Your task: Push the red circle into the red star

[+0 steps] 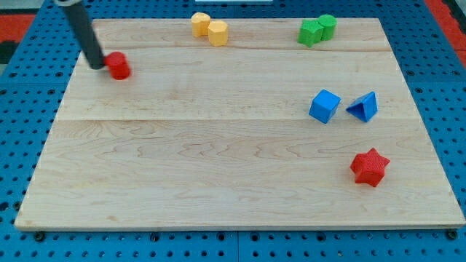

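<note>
The red circle [118, 65] sits near the board's top left. The red star [370, 167] lies far off at the lower right. My tip [97, 65] is just to the left of the red circle, touching or nearly touching its left side. The dark rod slants up toward the view's top left.
Two yellow blocks [210, 28] sit together at the top middle. Two green blocks [317, 30] sit together at the top right. A blue cube [325, 106] and a blue triangle [363, 106] lie at the right, above the red star. The wooden board [218, 160] rests on a blue pegboard.
</note>
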You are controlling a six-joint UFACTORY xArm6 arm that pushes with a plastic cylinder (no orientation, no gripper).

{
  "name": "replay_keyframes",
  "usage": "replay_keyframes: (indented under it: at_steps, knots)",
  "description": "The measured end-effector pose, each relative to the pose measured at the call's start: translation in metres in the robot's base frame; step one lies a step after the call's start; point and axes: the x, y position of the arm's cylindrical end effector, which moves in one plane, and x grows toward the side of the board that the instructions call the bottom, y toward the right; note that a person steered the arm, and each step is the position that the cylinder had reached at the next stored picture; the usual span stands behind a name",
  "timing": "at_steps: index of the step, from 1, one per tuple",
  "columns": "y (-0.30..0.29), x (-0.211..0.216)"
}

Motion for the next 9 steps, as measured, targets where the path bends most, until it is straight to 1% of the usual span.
replay_keyframes:
  at_steps: [1, 2, 3, 4, 5, 6, 7, 8, 9]
  knots:
    - [0.080, 0.040]
    - [0.086, -0.006]
    - [0.102, -0.036]
    - [0.132, 0.027]
    - [0.218, 0.121]
    - [0.215, 0.142]
    - [0.161, 0.146]
    - [0.235, 0.194]
    - [0.306, 0.230]
